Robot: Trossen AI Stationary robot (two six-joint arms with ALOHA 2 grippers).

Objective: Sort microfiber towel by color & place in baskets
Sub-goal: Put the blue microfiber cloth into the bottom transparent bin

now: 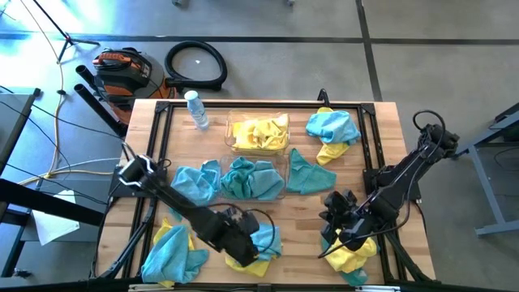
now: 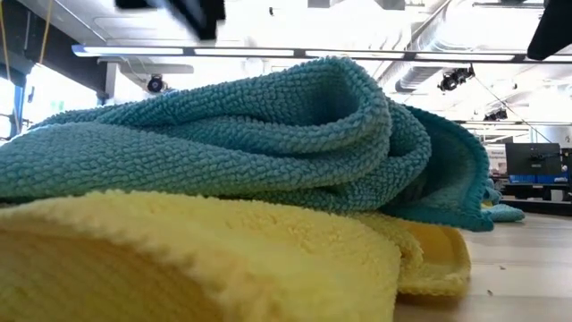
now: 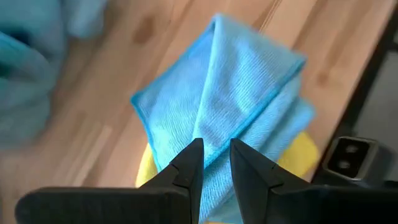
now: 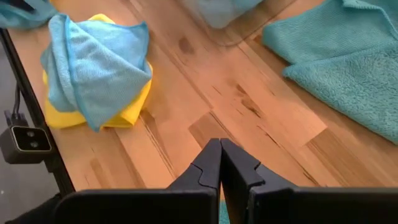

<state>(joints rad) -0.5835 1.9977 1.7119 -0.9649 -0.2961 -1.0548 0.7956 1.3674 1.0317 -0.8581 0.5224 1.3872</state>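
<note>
Sorting is partly done, judging by the high view: the yellow-filled basket [image 1: 258, 134] at the table's middle back holds only yellow cloths, and the second basket [image 1: 255, 178], touching it on the near side, holds teal ones. Much is left loose around that yellow-filled basket: 1 teal towel [image 1: 197, 180] just left of the second basket, another teal towel [image 1: 308, 173] to its right, a teal-on-yellow pair [image 1: 333, 131] just right of the yellow-filled basket, and 3 mixed heaps along the near edge. The left gripper [image 3: 216, 163] hangs over the middle heap, its fingers nearly closed on empty air, well above the light-blue cloth [image 3: 236, 106]. The right gripper [image 4: 221, 163], fingertips pressed together on nothing, hovers over bare wood well right and near of that basket, beside the yellow towel [image 1: 353, 251].
</note>
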